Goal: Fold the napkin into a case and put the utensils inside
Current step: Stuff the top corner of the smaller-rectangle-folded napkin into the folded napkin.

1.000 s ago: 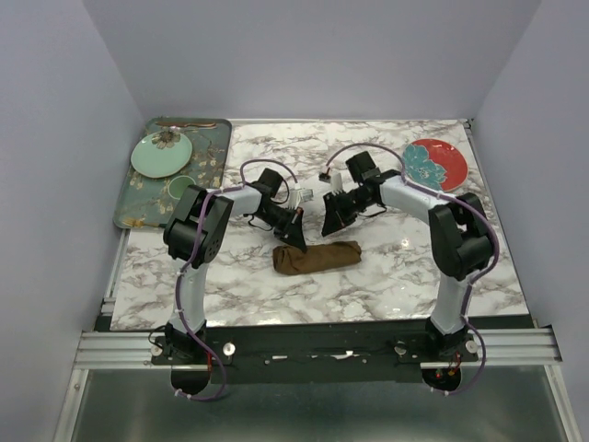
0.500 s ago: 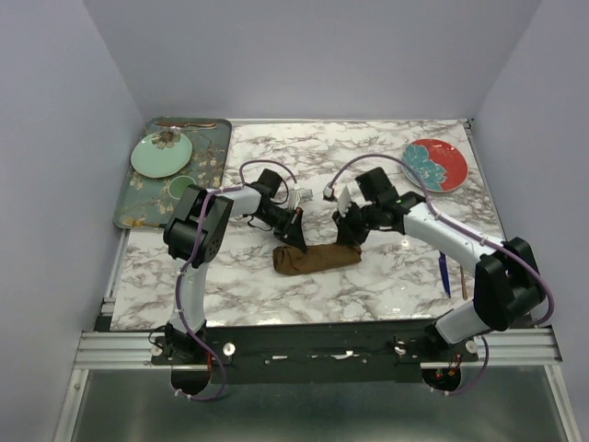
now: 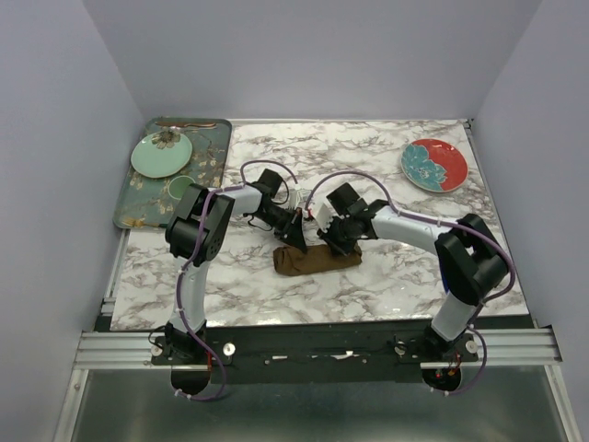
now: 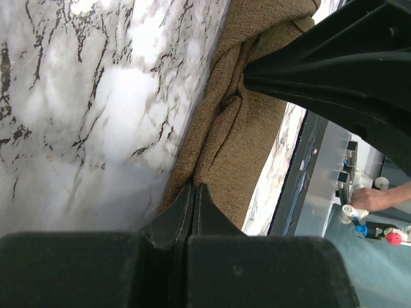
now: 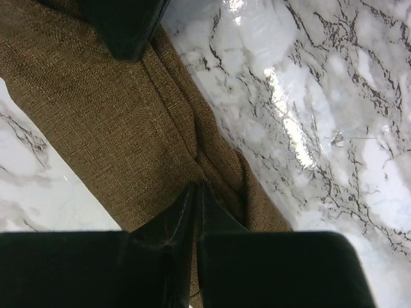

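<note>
The brown napkin lies on the marble table as a narrow folded bundle. My left gripper comes down on its left end. In the left wrist view the jaws meet at a raised fold of the cloth and are shut on it. My right gripper is at the bundle's back edge, right of the middle. Its jaws are closed to a sliver on a crease of the napkin in the right wrist view. The utensils are hidden from view.
A dark green floral tray sits at the far left with a pale green plate on it. A red plate with a teal flower stands at the far right. Both arms crowd the table's middle.
My right arm swung from behind the napkin down onto it, and its jaws closed on the cloth. The left gripper stayed put, shut on the left end.
</note>
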Controlling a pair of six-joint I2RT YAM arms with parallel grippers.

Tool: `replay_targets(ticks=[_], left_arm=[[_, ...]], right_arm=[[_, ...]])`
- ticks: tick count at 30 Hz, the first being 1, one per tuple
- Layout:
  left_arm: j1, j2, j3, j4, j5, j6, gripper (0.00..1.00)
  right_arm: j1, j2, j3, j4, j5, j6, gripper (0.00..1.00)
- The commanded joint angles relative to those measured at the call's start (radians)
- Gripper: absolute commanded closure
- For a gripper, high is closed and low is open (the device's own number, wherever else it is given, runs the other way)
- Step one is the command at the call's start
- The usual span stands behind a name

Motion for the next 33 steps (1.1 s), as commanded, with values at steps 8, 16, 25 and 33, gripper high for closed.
replay_targets(ticks=[8, 16, 25, 33], left_arm=[[0.062, -0.046, 0.023, -0.006, -0.044, 0.031, 0.73], [0.18, -0.288, -0.076, 0.257, -0.029, -0.289, 0.6], [0.074, -0.41, -0.323, 0.399, -0.029, -0.513, 0.9], [-0.032, -0.36, -0.425, 0.715, -0.11, -0.774, 1.0]], right_arm=[[0.001, 0.108, 0.031, -0.043, 0.076, 0.026, 0.89], [-0.001, 0.128, 0.028, -0.046, 0.067, 0.069, 0.92], [-0.001, 0.139, 0.045, -0.046, 0.065, 0.11, 0.92], [0.001, 0.168, 0.067, -0.06, 0.064, 0.161, 0.92]])
